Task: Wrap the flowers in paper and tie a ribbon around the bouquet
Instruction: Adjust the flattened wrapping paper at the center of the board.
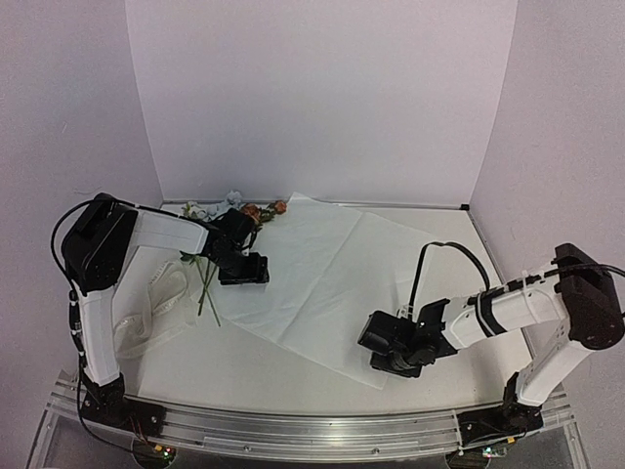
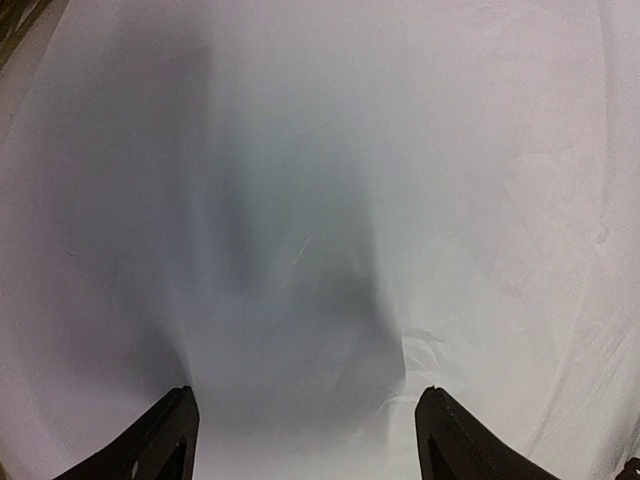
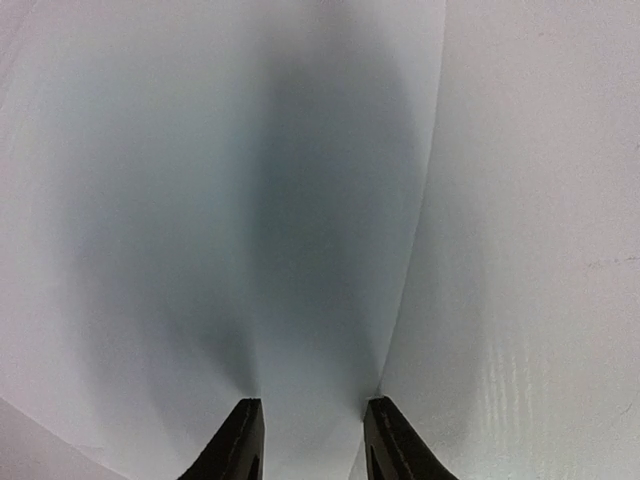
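A: Left hand?
B: Spread wide, poised low over the paper, white all across underneath.
A: Flowers?
B: Just to that hand's left, stems lying on the counter beside the paper's edge, blooms up beyond the wrist. Ribbon further left again, loose on the counter.
A: Right hand?
B: Narrowed, down at the paper's near corner, with an edge of the paper running up past its right finger. Pinching or merely close: cannot tell.
A: Wrapped yet?
B: Not yet. Paper lying open and flat, stretched between both hands.
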`<move>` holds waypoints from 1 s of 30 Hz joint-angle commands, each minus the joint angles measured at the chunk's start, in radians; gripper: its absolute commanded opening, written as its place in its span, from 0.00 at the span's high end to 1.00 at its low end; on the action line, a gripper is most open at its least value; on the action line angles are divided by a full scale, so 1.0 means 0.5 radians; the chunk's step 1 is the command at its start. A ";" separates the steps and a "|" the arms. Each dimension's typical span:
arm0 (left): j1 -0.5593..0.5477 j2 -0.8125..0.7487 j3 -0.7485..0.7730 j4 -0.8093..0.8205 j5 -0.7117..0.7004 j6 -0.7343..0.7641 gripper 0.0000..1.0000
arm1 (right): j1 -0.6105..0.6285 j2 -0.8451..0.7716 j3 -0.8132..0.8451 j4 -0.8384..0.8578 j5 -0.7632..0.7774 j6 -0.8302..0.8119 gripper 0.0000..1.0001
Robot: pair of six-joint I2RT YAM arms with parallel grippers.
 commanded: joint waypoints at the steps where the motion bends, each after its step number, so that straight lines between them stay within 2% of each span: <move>1: -0.026 -0.068 -0.128 -0.033 0.110 0.069 0.23 | 0.076 0.117 0.062 -0.032 -0.208 0.099 0.68; 9: -0.054 -0.106 -0.164 -0.051 0.088 0.119 0.23 | 0.209 0.288 0.203 0.154 -0.319 0.276 0.90; 18: -0.061 -0.171 -0.188 -0.093 0.011 0.209 0.23 | 0.333 0.244 0.229 0.166 -0.296 0.390 0.99; 21: -0.061 -0.157 -0.189 -0.088 -0.018 0.209 0.23 | 0.340 0.162 0.161 0.168 -0.268 0.401 0.93; 24: -0.062 -0.121 -0.174 -0.090 -0.046 0.215 0.23 | 0.368 0.060 0.212 0.057 -0.233 0.282 0.76; 26: -0.061 -0.113 -0.174 -0.083 -0.044 0.213 0.23 | 0.379 -0.024 0.262 -0.086 -0.190 0.192 0.68; 30: -0.061 -0.142 -0.186 -0.076 -0.042 0.209 0.23 | 0.386 -0.235 0.225 -0.282 -0.064 0.058 0.59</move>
